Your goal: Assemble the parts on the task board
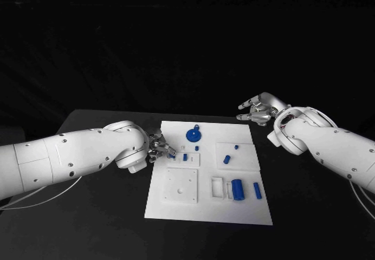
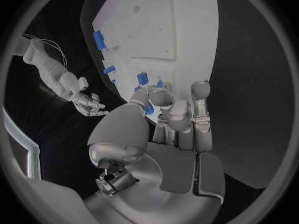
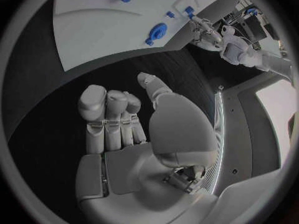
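Table [image 1: 94, 216]: black, bearing the white plate at centre.
Task board [image 1: 234, 211]: flat in the middle of the table, long side running away from the robot; several raised white fixtures on it, largest a square block [image 1: 180, 186] at near left.
Left hand [image 1: 159, 149]: at the board's left edge, fingers curled in over a small blue part [image 1: 173, 156]; from the left wrist view fingertips [image 2: 161, 97] close together with blue just beside them; whether actually pinching the part, cannot tell.
Right hand [image 1: 256, 110]: off the board, above bare table beyond its far right corner; fingers loosely apart, holding nothing.
Blue wheel-shaped part [image 1: 194, 134]: large blue piece, near the board's far edge, seemingly seated on a post.
Blue cylinder [image 1: 237, 189]: lying at near right, beside a white frame [image 1: 217, 187]; looks loose.
Blue bar [image 1: 257, 190]: just right of the cylinder, lying flat.
Small blue pieces [image 1: 227, 159]: on the mid-board fixtures; seated or loose, too small to tell.
Progress (judgement): early to middle; wheel probably placed, near-right pieces not yet assembled, left hand apparently engaged at the left-centre fixture.
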{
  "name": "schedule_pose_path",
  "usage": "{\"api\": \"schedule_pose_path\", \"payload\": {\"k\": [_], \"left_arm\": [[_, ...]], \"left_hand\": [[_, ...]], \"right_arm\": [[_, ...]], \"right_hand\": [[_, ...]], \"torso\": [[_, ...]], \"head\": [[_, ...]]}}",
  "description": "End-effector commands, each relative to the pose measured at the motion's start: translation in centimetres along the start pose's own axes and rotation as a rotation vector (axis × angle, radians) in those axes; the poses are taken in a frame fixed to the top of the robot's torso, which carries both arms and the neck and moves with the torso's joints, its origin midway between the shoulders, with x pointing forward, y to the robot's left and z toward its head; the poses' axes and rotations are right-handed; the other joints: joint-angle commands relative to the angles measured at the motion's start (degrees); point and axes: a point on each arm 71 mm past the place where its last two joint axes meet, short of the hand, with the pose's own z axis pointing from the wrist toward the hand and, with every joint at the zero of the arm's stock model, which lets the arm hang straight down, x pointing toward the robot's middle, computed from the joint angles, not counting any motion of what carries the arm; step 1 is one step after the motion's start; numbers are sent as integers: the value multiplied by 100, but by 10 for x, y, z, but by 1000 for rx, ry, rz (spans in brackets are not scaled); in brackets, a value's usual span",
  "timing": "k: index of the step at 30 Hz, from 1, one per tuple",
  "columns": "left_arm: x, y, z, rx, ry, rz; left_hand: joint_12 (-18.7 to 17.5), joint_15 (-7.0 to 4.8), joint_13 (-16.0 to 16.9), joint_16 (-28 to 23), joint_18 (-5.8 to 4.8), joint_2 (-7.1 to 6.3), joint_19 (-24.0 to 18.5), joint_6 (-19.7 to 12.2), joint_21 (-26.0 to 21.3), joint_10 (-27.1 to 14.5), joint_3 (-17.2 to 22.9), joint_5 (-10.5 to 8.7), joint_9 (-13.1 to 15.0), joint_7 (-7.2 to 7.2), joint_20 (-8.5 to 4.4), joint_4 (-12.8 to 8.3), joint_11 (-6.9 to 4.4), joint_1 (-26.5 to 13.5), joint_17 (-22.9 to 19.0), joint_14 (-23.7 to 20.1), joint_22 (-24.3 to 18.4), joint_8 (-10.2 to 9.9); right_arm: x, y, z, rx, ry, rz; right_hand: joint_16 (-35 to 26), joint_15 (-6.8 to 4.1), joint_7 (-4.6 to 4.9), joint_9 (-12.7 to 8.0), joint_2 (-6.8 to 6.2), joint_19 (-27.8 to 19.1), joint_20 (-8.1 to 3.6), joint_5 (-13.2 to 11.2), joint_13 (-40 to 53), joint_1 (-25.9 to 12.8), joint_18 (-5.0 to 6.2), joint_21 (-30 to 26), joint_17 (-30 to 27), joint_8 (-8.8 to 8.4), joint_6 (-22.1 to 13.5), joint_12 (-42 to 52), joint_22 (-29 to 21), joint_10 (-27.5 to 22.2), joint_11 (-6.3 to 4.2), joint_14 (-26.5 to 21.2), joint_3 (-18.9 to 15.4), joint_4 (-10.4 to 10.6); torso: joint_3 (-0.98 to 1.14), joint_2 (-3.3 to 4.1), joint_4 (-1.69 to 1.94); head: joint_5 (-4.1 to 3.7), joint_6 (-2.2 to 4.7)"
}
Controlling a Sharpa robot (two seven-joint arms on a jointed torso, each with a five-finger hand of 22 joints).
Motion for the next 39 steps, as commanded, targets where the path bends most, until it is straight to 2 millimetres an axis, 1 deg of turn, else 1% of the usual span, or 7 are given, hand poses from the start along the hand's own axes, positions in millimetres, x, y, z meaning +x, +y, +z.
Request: {"api": "schedule_pose_path", "payload": {"k": [1, 2, 5, 29, 34, 35, 39], "left_arm": [[0, 0, 1, -8, -26, -14], [1, 0, 1, -8, -26, -14], [1, 0, 1, -7, -21, -11], [8, -2, 0, 0, 22, 45], [9, -3, 0, 4, 25, 54], [9, -3, 0, 4, 25, 56], [9, -3, 0, 6, 28, 64]], "left_hand": [[169, -28, 216, 26, 99, 13, -19, 271, 15, -53, 401, 87, 199, -340, -2, -353, -168, 17, 13, 47, 113, 28], [214, -23, 316, 25, 96, 12, -19, 256, 28, -66, 430, 99, 381, -339, 1, -348, -167, -6, 20, 54, 114, 14], [245, -21, 402, 22, 104, 4, -25, 258, 31, -52, 472, 133, 521, -347, 8, -357, -167, -38, 28, 58, 111, 0], [253, -15, 483, 24, 122, -10, -27, 302, 60, -23, 514, 182, 495, -351, 22, -430, -172, -72, 51, 61, 115, -7], [239, -14, 480, 19, 124, -9, -33, 302, 51, -24, 514, 182, 483, -350, 24, -439, -170, -74, 46, 59, 112, -8], [239, -14, 480, 19, 124, -9, -33, 302, 51, -24, 514, 182, 483, -350, 24, -439, -170, -74, 46, 59, 112, -8], [213, -12, 469, 8, 127, -7, -40, 305, 36, -28, 514, 182, 472, -349, 26, -447, -169, -76, 34, 56, 107, -8]], "right_arm": [[0, 1, 0, -5, -1, -8], [0, 1, 0, -5, -1, -8], [0, 0, 0, -4, 0, -8], [0, 0, -1, -3, 2, -9], [0, 0, -1, -4, 2, -9], [0, 0, -1, -4, 1, -9], [0, -1, -1, -3, 1, -9]], "right_hand": [[-31, -6, 2, 6, -9, 263, -10, 41, 7, -38, 79, -16, -4, -8, 44, 6, 598, 19, -26, 3, 37, 13], [-27, -7, 1, 6, -12, 265, -10, 48, 10, -49, 78, -9, -2, -8, 48, 11, 599, 25, -27, 6, 50, 15], [-27, -7, 1, 6, -12, 265, -10, 48, 10, -49, 78, -9, -2, -8, 48, 11, 599, 25, -27, 6, 50, 15], [-27, -7, 1, 6, -12, 265, -10, 48, 10, -49, 78, -9, -2, -8, 48, 11, 599, 25, -27, 6, 50, 15], [-27, -7, 1, 6, -12, 265, -10, 48, 10, -49, 78, -9, -2, -8, 48, 11, 599, 25, -27, 6, 50, 15], [-27, -7, 1, 6, -12, 265, -10, 48, 10, -49, 78, -9, -2, -8, 48, 11, 599, 25, -27, 6, 50, 15], [-27, -7, 1, 6, -12, 265, -10, 48, 10, -49, 78, -9, -2, -8, 48, 11, 599, 25, -27, 6, 50, 15]], "torso": [[1, -1, 0], [1, -1, 0], [4, -1, 1], [1, -1, 3], [2, -1, 3], [2, 0, 4], [2, -4, 0]], "head": [[-3, -7], [-4, -8], [-7, -13], [4, -38], [2, -41], [-26, -51], [-15, -64]]}}
